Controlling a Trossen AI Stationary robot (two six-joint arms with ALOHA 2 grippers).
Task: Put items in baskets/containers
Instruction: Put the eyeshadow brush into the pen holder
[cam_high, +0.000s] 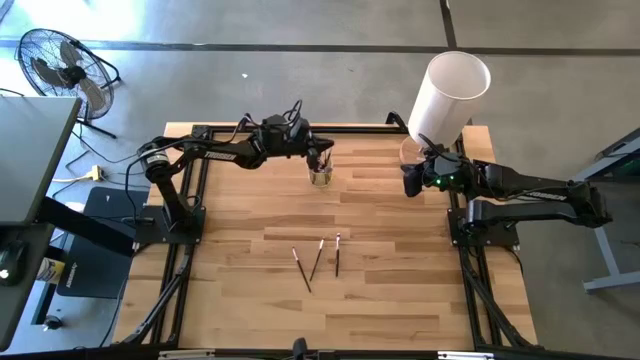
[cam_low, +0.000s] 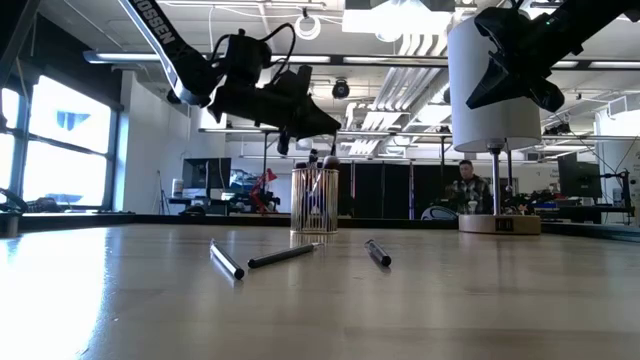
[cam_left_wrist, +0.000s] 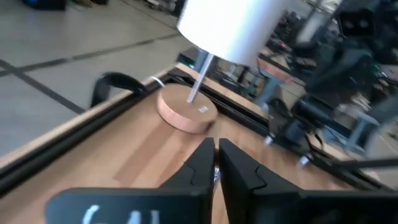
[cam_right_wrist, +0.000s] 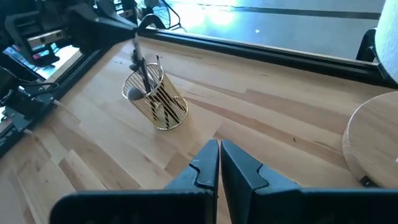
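Note:
A small clear cup with golden stripes (cam_high: 320, 177) (cam_low: 314, 200) (cam_right_wrist: 158, 102) stands on its base at the table's far middle. Several brushes stand in it, tips sticking out above the rim. My left gripper (cam_high: 322, 155) (cam_left_wrist: 216, 163) hovers right over the cup, shut on one thin brush (cam_right_wrist: 138, 57). Three more brushes (cam_high: 317, 260) (cam_low: 285, 255) lie flat on the wood nearer the front. My right gripper (cam_high: 408, 182) (cam_right_wrist: 219, 158) is shut and holds nothing. It hangs in the air at the right, beside the lamp. My left gripper pinches a thin brush between its two fingers; a silvery bit of the handle (cam_left_wrist: 216, 177) shows in the gap. The fingers come from above, slanting from the table's left. The brush hangs nearly upright below them, its lower end inside the cup (cam_right_wrist: 149, 86).
A lamp with a big white cylinder shade (cam_high: 450, 95) (cam_low: 492, 85) stands on a round wooden base (cam_left_wrist: 186, 112) (cam_right_wrist: 373, 143) at the far right corner, close to my right gripper. A black frame borders the table (cam_high: 260, 215). A fan (cam_high: 60, 65) stands on the floor. A person (cam_low: 465, 190) sits far behind.

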